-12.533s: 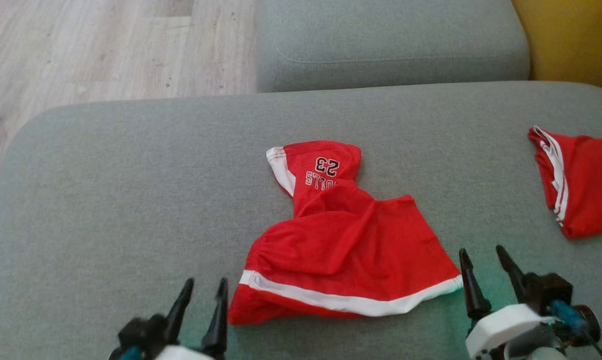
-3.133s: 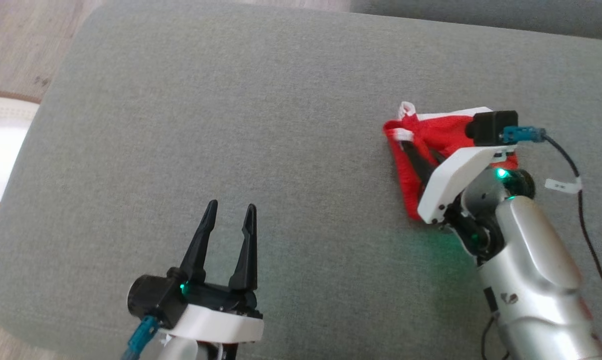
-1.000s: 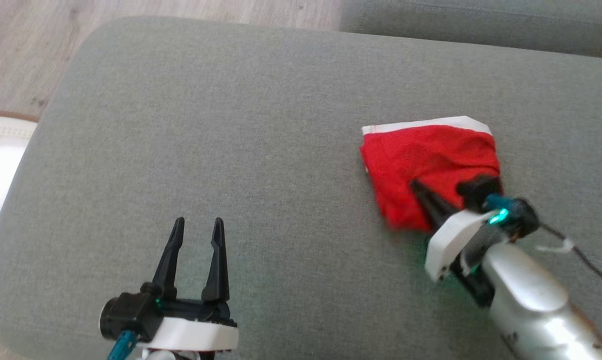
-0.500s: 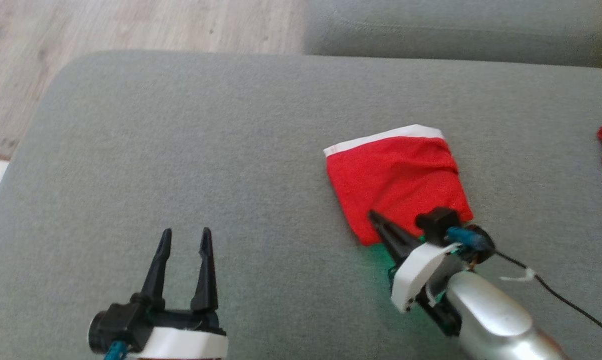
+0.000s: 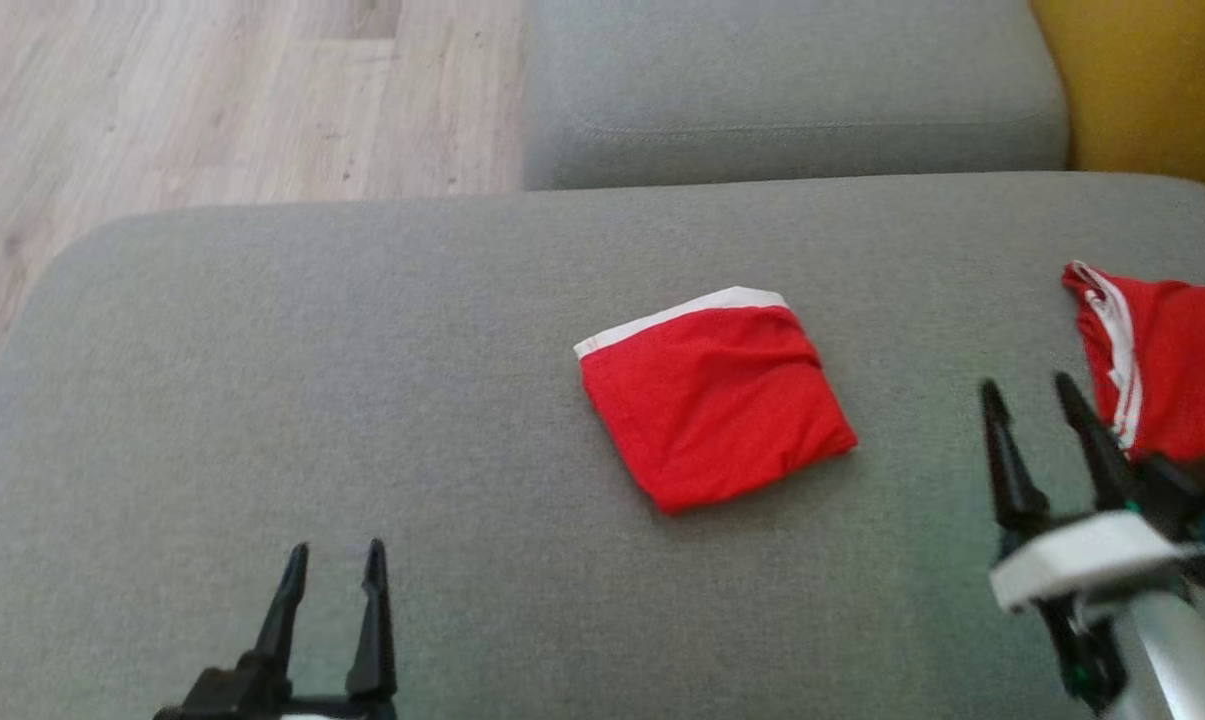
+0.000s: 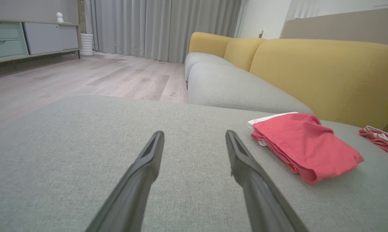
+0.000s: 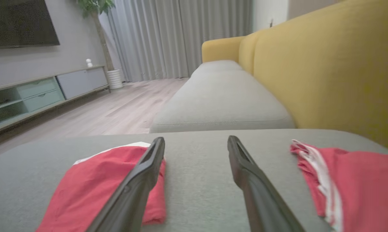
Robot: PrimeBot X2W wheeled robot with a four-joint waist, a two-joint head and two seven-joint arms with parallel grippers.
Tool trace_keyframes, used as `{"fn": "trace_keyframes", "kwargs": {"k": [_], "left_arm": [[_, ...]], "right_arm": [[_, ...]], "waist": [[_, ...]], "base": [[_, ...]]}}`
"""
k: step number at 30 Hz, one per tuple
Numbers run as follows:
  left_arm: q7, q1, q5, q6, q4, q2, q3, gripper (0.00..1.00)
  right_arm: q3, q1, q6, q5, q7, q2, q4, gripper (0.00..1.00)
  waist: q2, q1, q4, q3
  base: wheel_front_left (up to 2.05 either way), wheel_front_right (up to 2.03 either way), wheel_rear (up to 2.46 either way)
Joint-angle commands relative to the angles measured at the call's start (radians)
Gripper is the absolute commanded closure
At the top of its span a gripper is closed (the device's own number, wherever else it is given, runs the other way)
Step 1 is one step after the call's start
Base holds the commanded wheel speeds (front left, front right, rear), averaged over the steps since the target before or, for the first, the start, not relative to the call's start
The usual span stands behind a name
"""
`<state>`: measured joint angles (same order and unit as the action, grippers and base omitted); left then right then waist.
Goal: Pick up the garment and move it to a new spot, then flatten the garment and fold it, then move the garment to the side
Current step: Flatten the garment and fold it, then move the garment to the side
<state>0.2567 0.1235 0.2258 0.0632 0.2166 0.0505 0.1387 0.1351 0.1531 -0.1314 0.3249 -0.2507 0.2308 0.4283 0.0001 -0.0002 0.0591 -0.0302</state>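
**Folded garment (image 5: pixel 714 400) lies free on the grey cushion (image 5: pixel 362 350)**

It is a compact red square with a white band on its far edge. Folding looks done, leaving only the move aside. The right gripper (image 5: pixel 1024 382) hovers to its right and the left gripper (image 5: pixel 337 547) sits well apart. Both are spread and empty, off the cloth, likely to spare the fold. The left wrist view shows stacked layers that the head view flattens. The right wrist view adds a yellow backrest (image 7: pixel 326 64) behind a second red garment (image 7: pixel 351 174).
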Motion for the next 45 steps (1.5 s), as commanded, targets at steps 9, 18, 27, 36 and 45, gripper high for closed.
{"fn": "trace_keyframes", "kwargs": {"k": [9, 18, 27, 36, 45], "left_arm": [[0.005, -0.039, -0.057, 0.023, 0.067, 0.014, -0.079, 0.0], [0.005, -0.038, -0.072, 0.033, 0.099, 0.011, -0.118, 0.0], [0.005, -0.046, -0.079, 0.045, 0.106, 0.007, -0.118, 0.0], [0.005, -0.043, -0.078, 0.051, 0.094, 0.003, -0.115, 0.0], [0.005, -0.084, -0.074, 0.057, 0.07, 0.001, -0.071, 0.0]], "right_arm": [[-0.073, -0.162, 0.001, -0.094, -0.011, -0.045, -0.174, 0.0], [-0.037, -0.186, 0.001, -0.086, -0.011, -0.074, -0.155, 0.0], [-0.008, -0.163, 0.001, -0.075, -0.011, -0.07, -0.126, 0.0], [0.008, -0.142, 0.001, -0.045, -0.011, -0.071, -0.097, 0.0], [0.021, 0.087, 0.001, 0.172, 0.294, 0.005, -0.082, 0.0]], "waist": [[-0.0001, 0.0002, -0.017, -0.003], [-0.0001, 0.0002, 0.003, -0.006], [-0.0001, 0.0002, 0.034, -0.004], [-0.0001, 0.0002, 0.045, -0.001], [-0.0001, 0.0002, 0.098, 0.083]], "base": [[0.0, 0.0, 0.0], [0.0, 0.0, 0.0], [0.0, 0.0, 0.0], [0.0, 0.0, 0.0], [0.0, 0.0, 0.0]]}}
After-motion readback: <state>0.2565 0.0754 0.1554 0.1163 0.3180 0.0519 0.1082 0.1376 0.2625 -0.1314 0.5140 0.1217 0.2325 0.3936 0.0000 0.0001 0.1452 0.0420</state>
